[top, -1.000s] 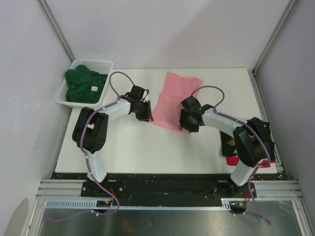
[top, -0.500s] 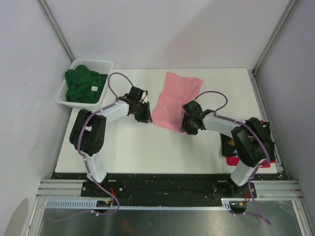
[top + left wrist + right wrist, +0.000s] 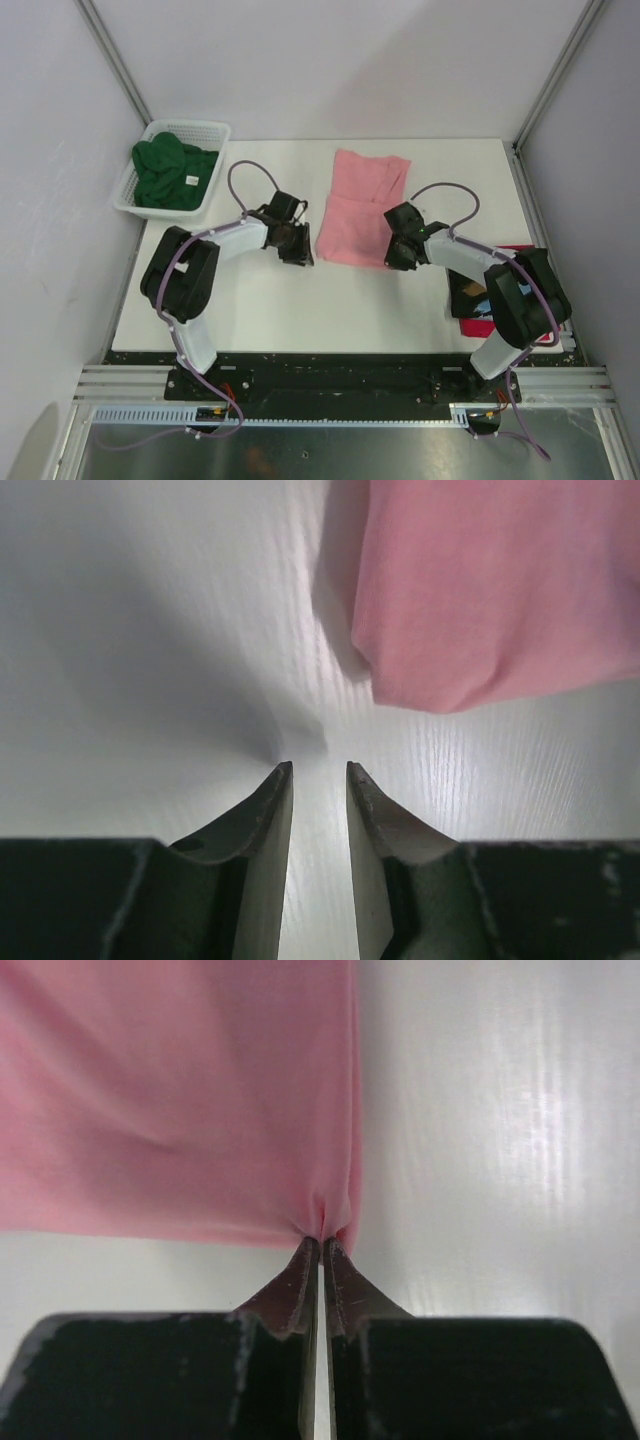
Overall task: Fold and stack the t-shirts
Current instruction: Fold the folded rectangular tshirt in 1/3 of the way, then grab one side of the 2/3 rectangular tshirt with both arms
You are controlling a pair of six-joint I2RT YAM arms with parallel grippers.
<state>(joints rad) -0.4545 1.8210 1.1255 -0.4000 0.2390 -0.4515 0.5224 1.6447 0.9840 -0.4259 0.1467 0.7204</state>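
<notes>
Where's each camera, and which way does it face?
Top external: above and behind, looking down at the table; left arm, right arm show.
Left wrist: on left arm, facing table beside the pink t-shirt; left end effector open.
Right wrist: on right arm, facing the shirt's corner; right end effector pinches it.
Shared: all see the pink t-shirt.

Salmon-pink tee (image 3: 360,205) folded flat at centre, dark green tee (image 3: 170,172) bunched in basket (image 3: 187,125)

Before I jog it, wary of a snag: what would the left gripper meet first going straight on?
Probably the bare table, just ahead of the left gripper. The pink shirt lies slightly right of that line, with its corner close by; depth is unclear.
</notes>
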